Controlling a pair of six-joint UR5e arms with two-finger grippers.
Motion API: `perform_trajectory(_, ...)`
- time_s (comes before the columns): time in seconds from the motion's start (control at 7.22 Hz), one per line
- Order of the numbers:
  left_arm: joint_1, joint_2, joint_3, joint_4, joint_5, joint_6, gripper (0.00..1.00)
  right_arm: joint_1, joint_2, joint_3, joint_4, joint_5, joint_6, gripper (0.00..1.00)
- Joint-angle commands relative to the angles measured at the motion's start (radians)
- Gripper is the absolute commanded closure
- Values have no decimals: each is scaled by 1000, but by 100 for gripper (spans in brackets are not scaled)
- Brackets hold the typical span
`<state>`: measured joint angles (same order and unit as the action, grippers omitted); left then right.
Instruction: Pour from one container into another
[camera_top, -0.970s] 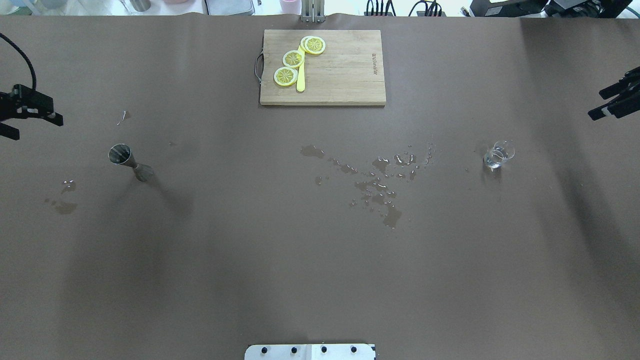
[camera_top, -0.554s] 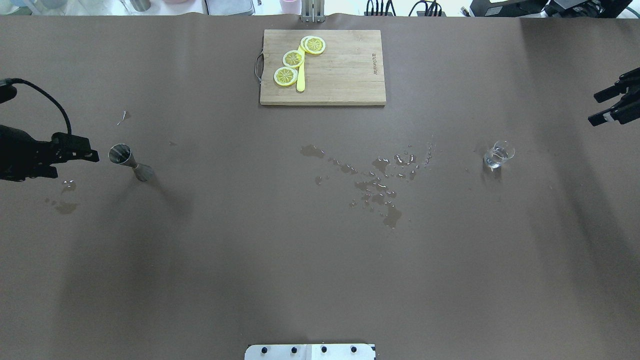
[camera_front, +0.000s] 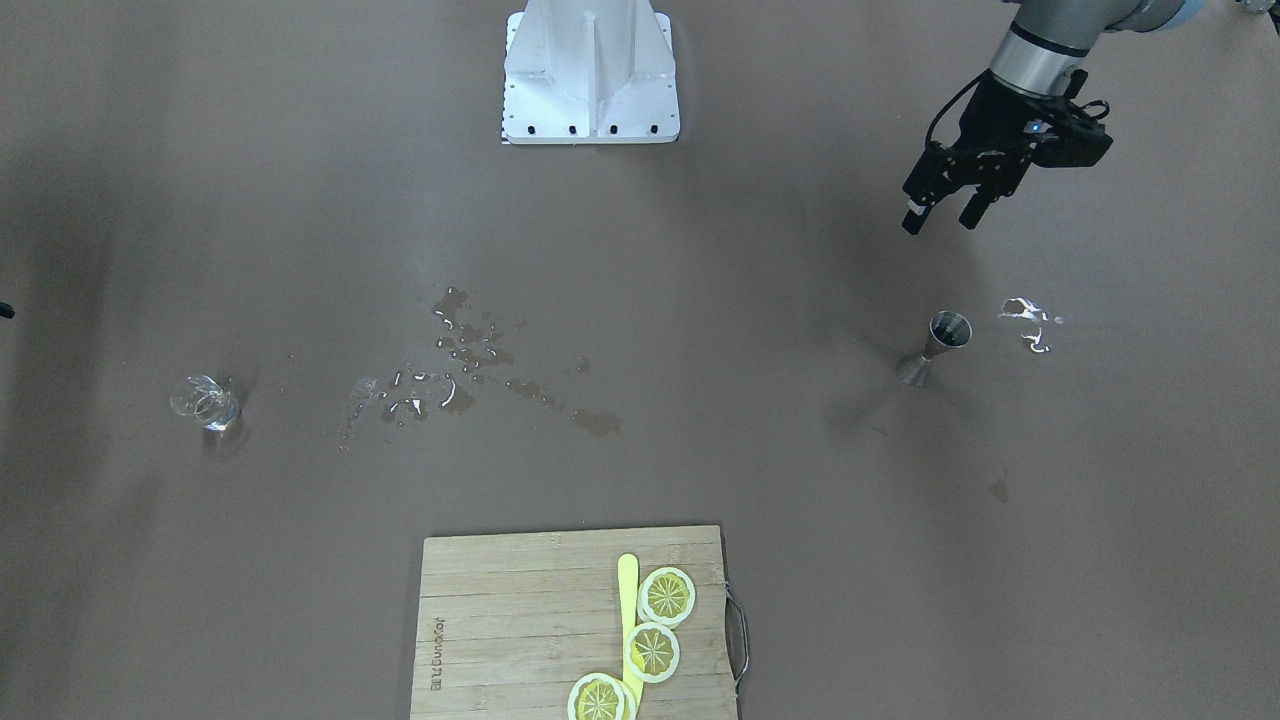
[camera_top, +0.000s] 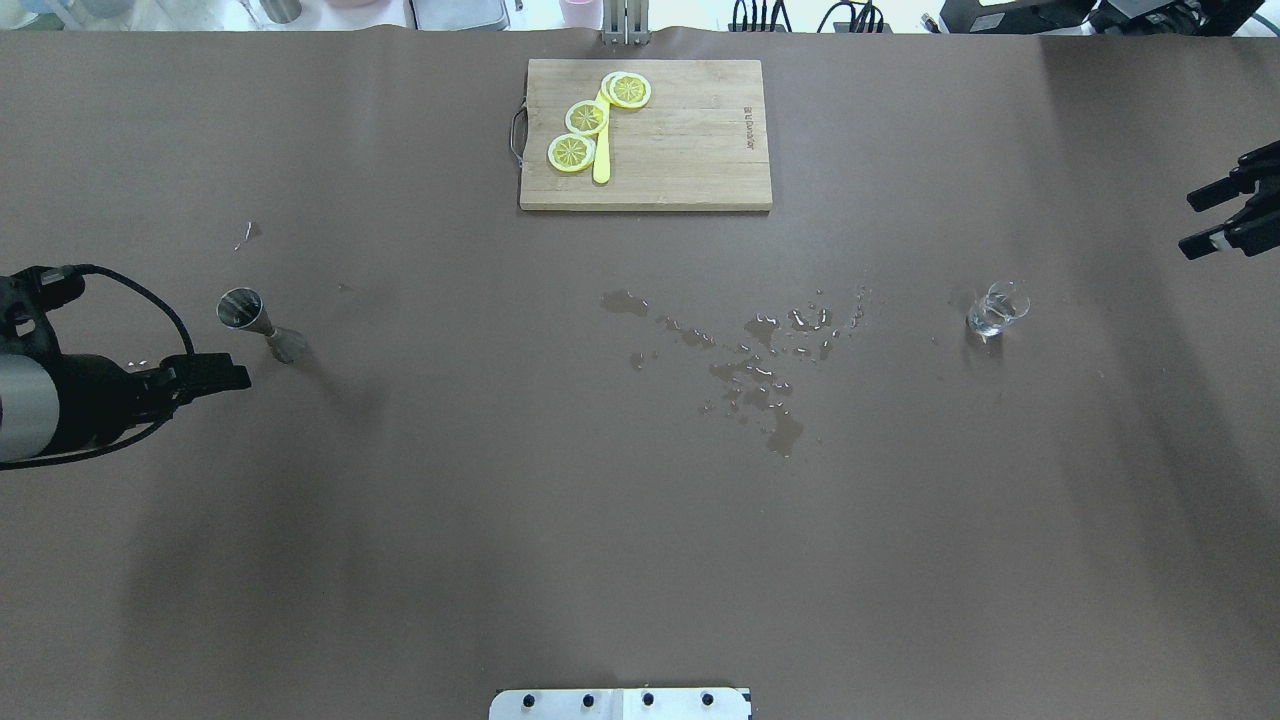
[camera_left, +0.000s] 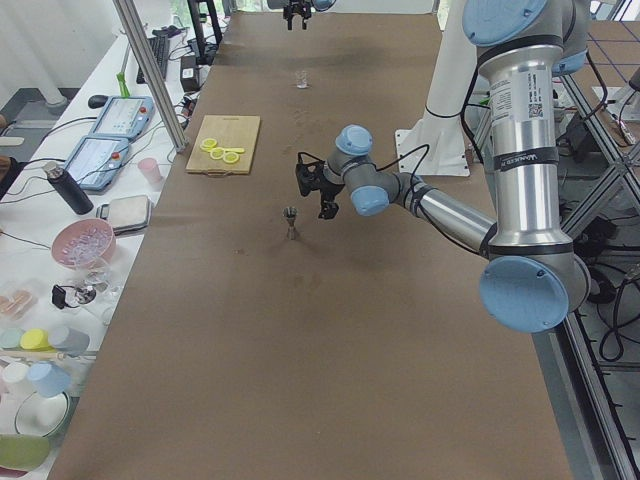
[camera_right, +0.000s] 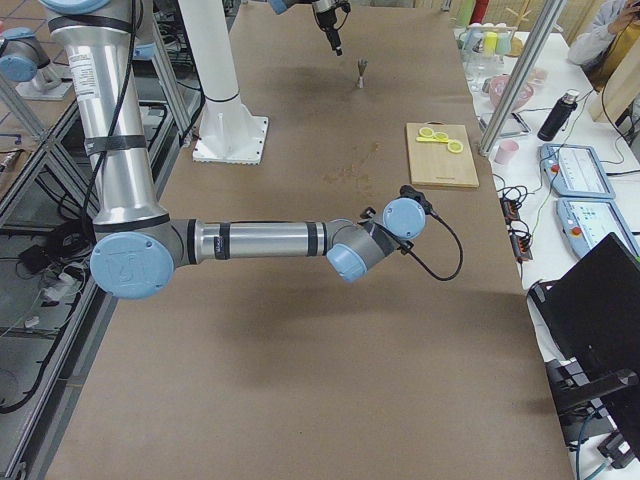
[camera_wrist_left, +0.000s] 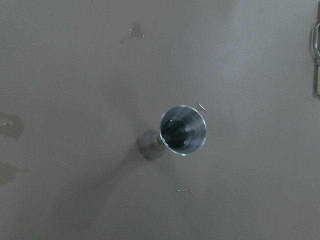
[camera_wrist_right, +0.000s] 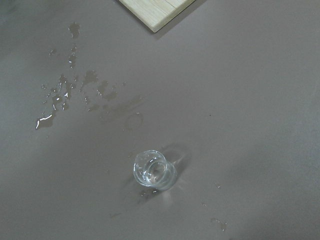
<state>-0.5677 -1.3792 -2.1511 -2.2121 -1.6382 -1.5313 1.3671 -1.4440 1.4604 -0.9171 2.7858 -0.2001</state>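
Observation:
The steel jigger (camera_top: 255, 325) stands upright on the brown table at the left, and the left wrist view looks down into its open cup (camera_wrist_left: 182, 131). My left gripper (camera_top: 235, 378) hovers just on the robot's side of it, apart from it. The front view shows this gripper (camera_front: 940, 218) open and empty. The small clear glass (camera_top: 995, 308) stands upright at the right; the right wrist view shows the glass (camera_wrist_right: 155, 170) from above. My right gripper (camera_top: 1190, 223) is open and empty at the right edge, well away from the glass.
A wooden cutting board (camera_top: 690, 140) with lemon slices and a yellow knife lies at the far middle. Spilled water (camera_top: 760, 370) spreads over the table's centre, with smaller wet spots near the jigger. The robot base (camera_top: 620, 703) is at the near edge.
My left gripper has swung from the far left edge toward the robot and to the right, ending close beside the jigger. The right gripper has barely shifted. Jigger and glass have not moved.

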Motion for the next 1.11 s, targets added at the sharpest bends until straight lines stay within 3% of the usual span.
perform_trajectory(0.0,208,35,-16,24,389,-21,2,0,-56,18,49,-12,-1,2)
perform_trajectory(0.14,282,40,-7,41,541,-21,2,0,-82,43,52,-23,-2,2)
perform_trajectory(0.55,400,37,61,35,841,-18,2,-17,-134,72,196,-161,1,1)
perform_trajectory(0.69,416,26,94,31,868,-20,2,-58,-163,71,293,-239,1,1)
perform_trajectory(0.97,416,-42,196,-7,874,-15,2,-124,-170,64,398,-297,34,1)
